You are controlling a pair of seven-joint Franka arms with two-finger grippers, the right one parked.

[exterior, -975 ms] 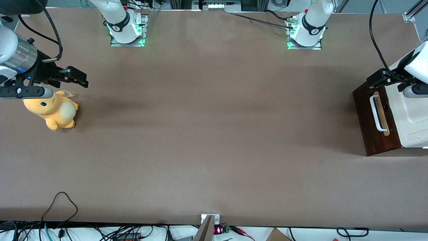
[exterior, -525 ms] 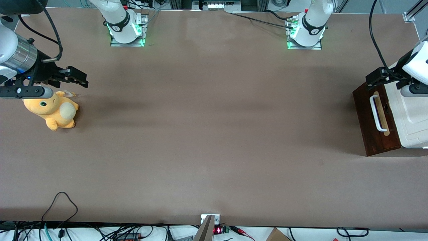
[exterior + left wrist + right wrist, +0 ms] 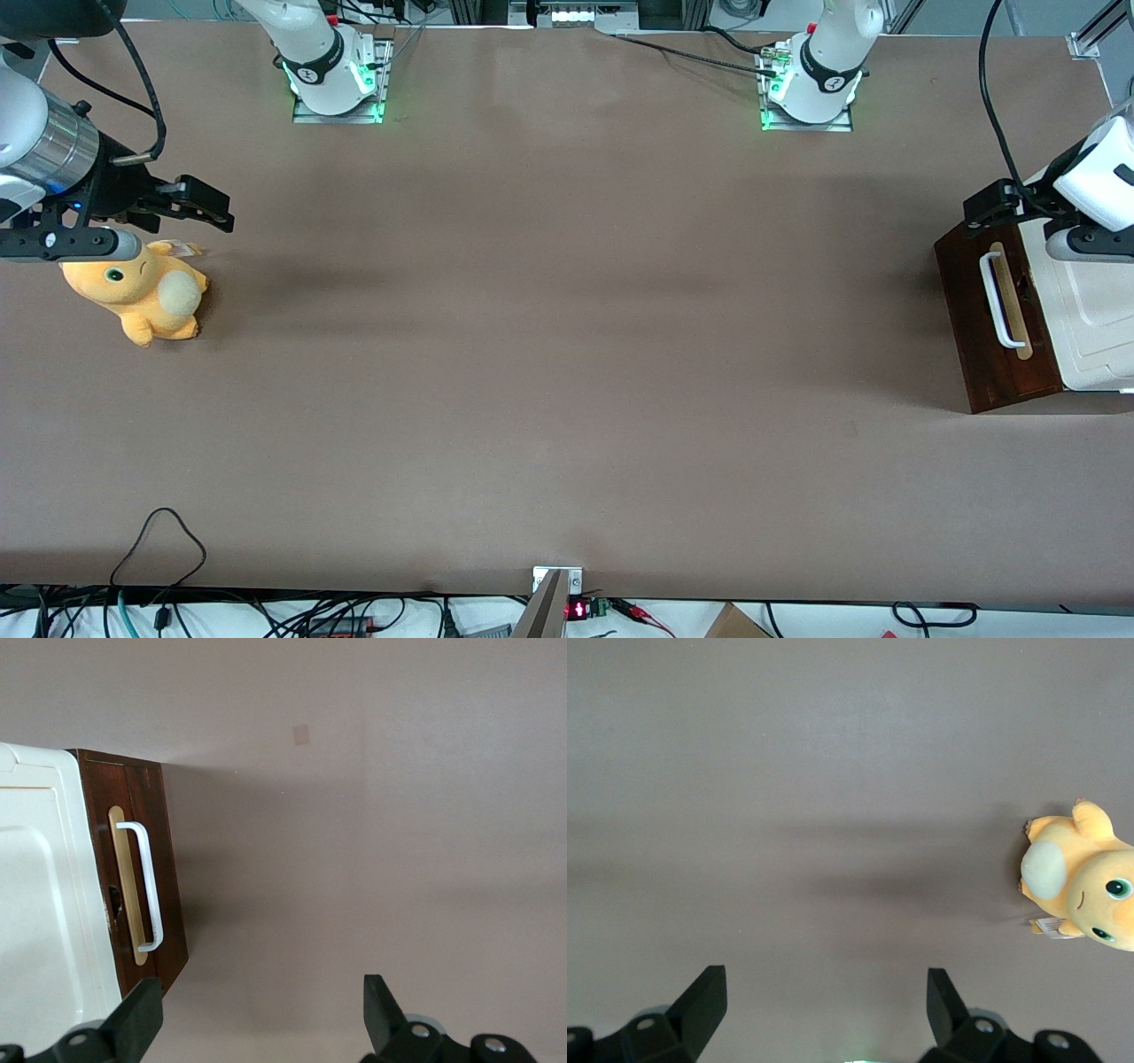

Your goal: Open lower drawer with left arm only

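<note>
The lower drawer shows its dark reddish-brown front at the working arm's end of the table, with a white bar handle on a tan strip. None of its pale inside shows. The cream-white cabinet top lies above it. My left arm's gripper hovers over the cabinet corner farther from the front camera, above the handle's end. In the left wrist view the drawer and handle sit beside the open gripper, whose black fingers hold nothing and touch nothing.
A yellow plush toy lies toward the parked arm's end of the table. Both arm bases stand at the table edge farthest from the front camera. Loose cables trail over the near edge. Brown tabletop stretches in front of the drawer.
My gripper has barely moved, staying open. The drawer has not moved.
</note>
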